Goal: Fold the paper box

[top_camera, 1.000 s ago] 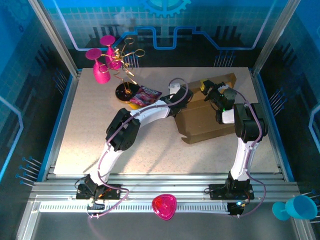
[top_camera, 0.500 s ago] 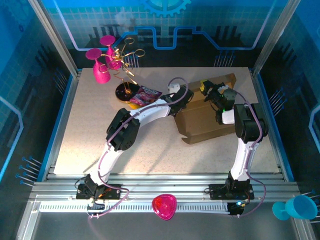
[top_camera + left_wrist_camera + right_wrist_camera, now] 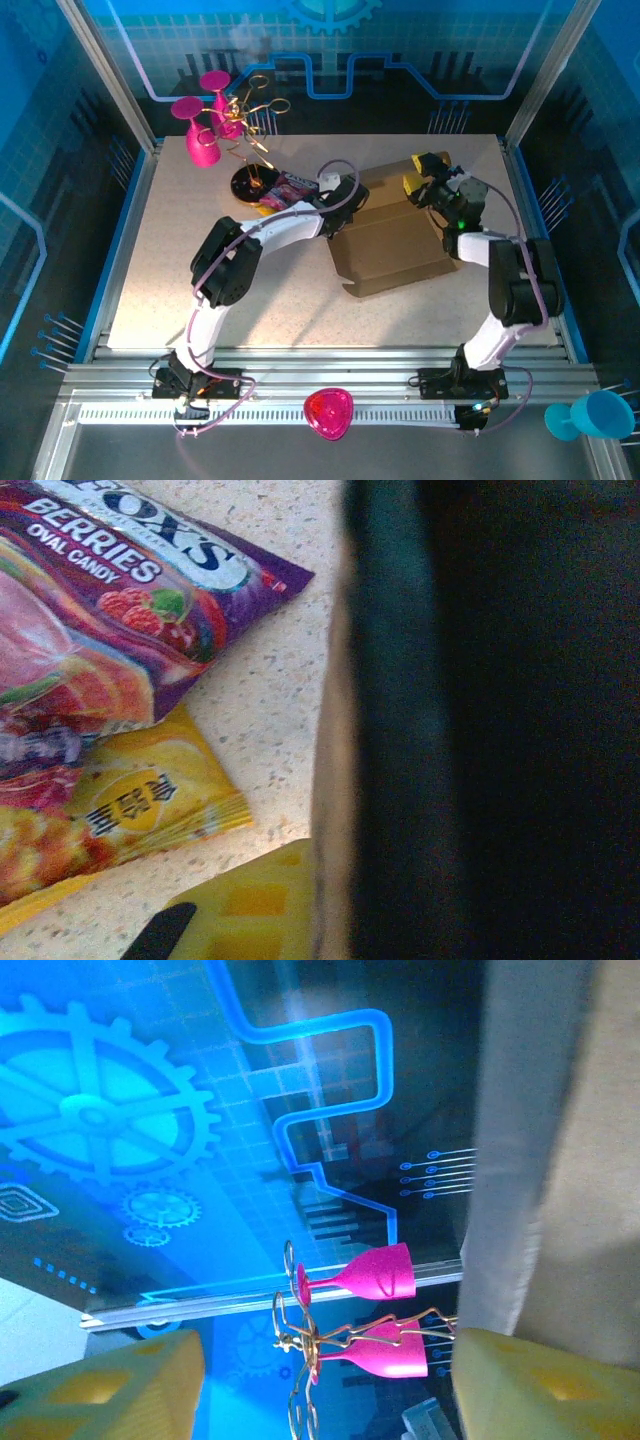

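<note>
The paper box (image 3: 395,245) is a brown cardboard sheet lying right of the table's centre, its flaps partly raised. My left gripper (image 3: 337,197) is shut on the box's left edge. In the left wrist view a yellow finger (image 3: 250,910) presses against that cardboard edge (image 3: 332,730), and the other finger is hidden behind the dark wall. My right gripper (image 3: 420,175) hovers open at the box's far right corner. Its yellow fingers stand wide apart around the right gripper's gap (image 3: 325,1385), with a cardboard flap (image 3: 570,1160) beside the right finger.
A purple candy packet (image 3: 290,190) (image 3: 110,610) and a yellow packet (image 3: 130,810) lie just left of the box, near a black dish (image 3: 255,182). Pink glasses on a wire stand (image 3: 205,125) (image 3: 375,1275) sit at the far left. On the front rail are a pink bowl (image 3: 328,412) and a blue cup (image 3: 595,415).
The right gripper has opened and let go of the box's far corner. The left gripper has closed on the box and dragged it left and nearer.
</note>
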